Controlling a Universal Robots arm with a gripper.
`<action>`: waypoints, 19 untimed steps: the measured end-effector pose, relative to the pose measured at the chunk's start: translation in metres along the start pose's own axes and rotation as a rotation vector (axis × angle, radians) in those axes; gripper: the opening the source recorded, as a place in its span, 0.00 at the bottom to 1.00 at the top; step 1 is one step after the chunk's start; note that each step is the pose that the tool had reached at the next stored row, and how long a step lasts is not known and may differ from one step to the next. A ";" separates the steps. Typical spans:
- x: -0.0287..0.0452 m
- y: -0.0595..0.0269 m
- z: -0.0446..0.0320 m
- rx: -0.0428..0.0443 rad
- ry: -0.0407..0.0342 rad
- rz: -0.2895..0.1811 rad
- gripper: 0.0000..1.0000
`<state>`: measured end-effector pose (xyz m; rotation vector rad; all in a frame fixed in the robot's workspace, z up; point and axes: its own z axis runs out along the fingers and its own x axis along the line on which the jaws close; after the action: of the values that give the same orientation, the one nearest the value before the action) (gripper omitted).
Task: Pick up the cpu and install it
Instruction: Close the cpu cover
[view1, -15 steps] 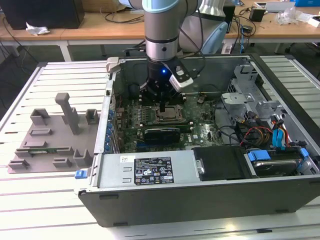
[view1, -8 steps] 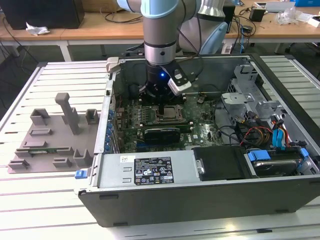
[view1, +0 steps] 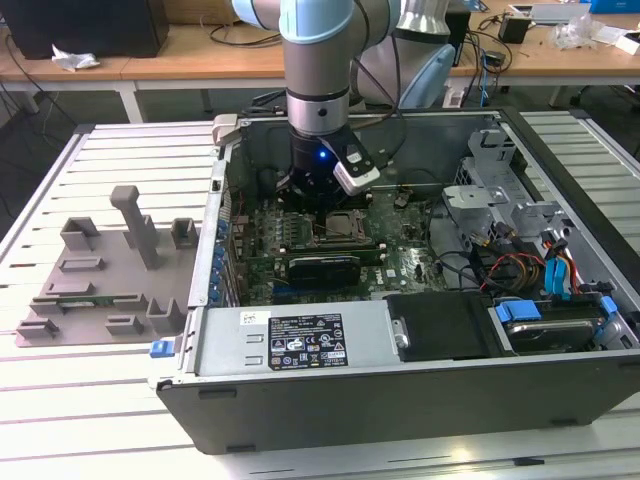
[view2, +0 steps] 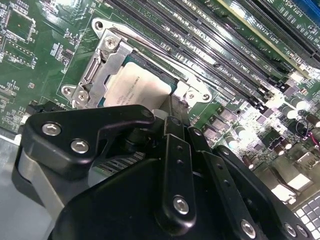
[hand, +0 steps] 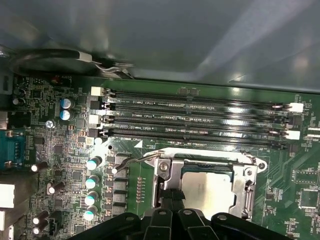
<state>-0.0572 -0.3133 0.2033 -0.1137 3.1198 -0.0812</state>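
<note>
Showing silvery-grey square cpu (hand: 207, 192) (view2: 135, 87) lying flat inside motherboard socket (hand: 165, 172). Poising gripper (hand: 170, 200) just beside its edge, fingertips pressing together, grasping nothing. Hiding cpu's near side behind gripper in second wrist view.

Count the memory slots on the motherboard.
4, side by side in the first wrist view: the outermost slot, the second slot, the third slot, and the fourth slot, nearest the cpu. None seems hidden.
</note>
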 end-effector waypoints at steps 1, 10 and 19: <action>-0.0001 0.0001 0.0002 -0.0001 0.0000 0.000 0.11; -0.0041 -0.0002 0.0008 -0.0006 0.0005 0.000 0.11; -0.0071 -0.0004 -0.0044 -0.0018 -0.0018 -0.001 0.11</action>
<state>-0.0502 -0.3129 0.2078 -0.1149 3.1181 -0.0783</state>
